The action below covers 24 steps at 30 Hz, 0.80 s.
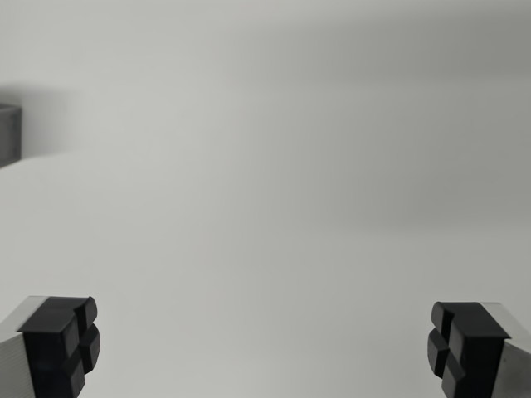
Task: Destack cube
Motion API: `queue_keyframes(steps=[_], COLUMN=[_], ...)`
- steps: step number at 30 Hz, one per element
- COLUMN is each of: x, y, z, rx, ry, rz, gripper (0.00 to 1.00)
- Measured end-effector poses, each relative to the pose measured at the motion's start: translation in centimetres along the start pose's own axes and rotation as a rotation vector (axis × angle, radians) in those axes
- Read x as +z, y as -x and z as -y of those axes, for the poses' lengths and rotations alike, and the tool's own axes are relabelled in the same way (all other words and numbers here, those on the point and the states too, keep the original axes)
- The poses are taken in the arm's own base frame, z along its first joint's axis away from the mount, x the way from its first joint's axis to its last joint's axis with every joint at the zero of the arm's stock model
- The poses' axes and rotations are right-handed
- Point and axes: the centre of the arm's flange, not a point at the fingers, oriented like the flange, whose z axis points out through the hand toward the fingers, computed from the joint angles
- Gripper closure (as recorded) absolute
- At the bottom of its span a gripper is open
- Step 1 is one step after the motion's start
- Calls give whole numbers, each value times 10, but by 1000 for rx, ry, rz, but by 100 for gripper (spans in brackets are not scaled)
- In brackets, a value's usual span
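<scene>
Gripper [264, 347] status: the two metal fingers with black rubber pads [66, 340] are standing wide apart at the bottom corners of the wrist view, released and grasping nothing. Between the pads only the plain, pale grey matte surface [274, 249] is showing.

At the wrist view's far left edge, a dark grey block with flat faces and a sharp vertical corner [8, 134] is entering the picture — most of it is lying outside the frame. It is sitting on the pale surface, well apart from the left-hand pad and higher in the picture. A soft shadow is spreading beside and above it. Whether this block is the cube, or a stack of cubes, cannot be told from the visible sliver — only one corner and part of two faces are appearing.
</scene>
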Motion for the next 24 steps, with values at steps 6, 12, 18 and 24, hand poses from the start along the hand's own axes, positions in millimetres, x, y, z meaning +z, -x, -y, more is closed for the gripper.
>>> queue_keyframes(steps=[6,12,18,24], x=[0,0,0,2], y=[0,0,1,4], z=[0,0,1,4], rx=[0,0,1,2], ry=[0,0,0,2], rz=[0,0,1,2], gripper=[0,0,0,0])
